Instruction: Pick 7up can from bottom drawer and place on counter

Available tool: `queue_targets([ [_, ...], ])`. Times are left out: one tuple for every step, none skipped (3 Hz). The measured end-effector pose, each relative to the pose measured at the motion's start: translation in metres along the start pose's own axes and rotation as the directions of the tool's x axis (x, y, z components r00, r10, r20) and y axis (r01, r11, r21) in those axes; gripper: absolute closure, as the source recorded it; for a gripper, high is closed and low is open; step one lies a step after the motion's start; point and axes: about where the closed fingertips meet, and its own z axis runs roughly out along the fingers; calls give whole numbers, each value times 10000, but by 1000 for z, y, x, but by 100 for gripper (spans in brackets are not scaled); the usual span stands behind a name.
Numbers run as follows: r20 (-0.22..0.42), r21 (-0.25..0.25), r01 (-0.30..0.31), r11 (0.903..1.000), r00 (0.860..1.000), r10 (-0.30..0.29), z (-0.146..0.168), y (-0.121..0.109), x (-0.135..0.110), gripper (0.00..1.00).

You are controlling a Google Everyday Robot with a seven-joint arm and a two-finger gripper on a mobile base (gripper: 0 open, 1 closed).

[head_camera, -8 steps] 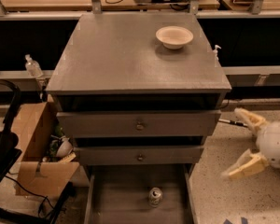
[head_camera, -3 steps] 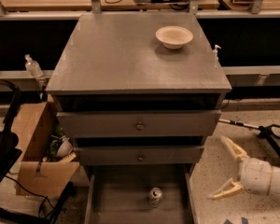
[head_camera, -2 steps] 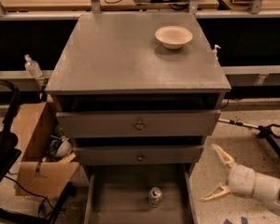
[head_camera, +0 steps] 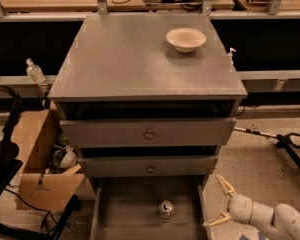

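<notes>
My cream two-finger gripper (head_camera: 219, 204), fingers spread apart, hangs just outside the right wall of the open grey bottom drawer (head_camera: 120, 209), where the small silver-and-green 7up can (head_camera: 166, 210) stands upright, below the front edge of the matte grey counter (head_camera: 130, 59)

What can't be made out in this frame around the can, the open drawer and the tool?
Small silver-and-green drink can: print too small to read in the camera view.
Open grey bottom drawer: near end cut off by the bottom edge.
Cream two-finger tool, open, right of the drawer, apart from the can: its arm runs off the bottom-right corner.
Two closed grey knobbed drawer fronts: contents hidden behind them.
</notes>
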Motion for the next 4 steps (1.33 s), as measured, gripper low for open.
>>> queue_targets([
  [-1,-2,-2,10000,10000,2,0,0,0,0],
  [-253,-488,-403,9980,9989,391,35,6,40,0],
  [-490,-892,-804,9928,9959,762,76,15,92,0],
  [-814,-1249,-936,9877,9932,838,115,27,141,0],
])
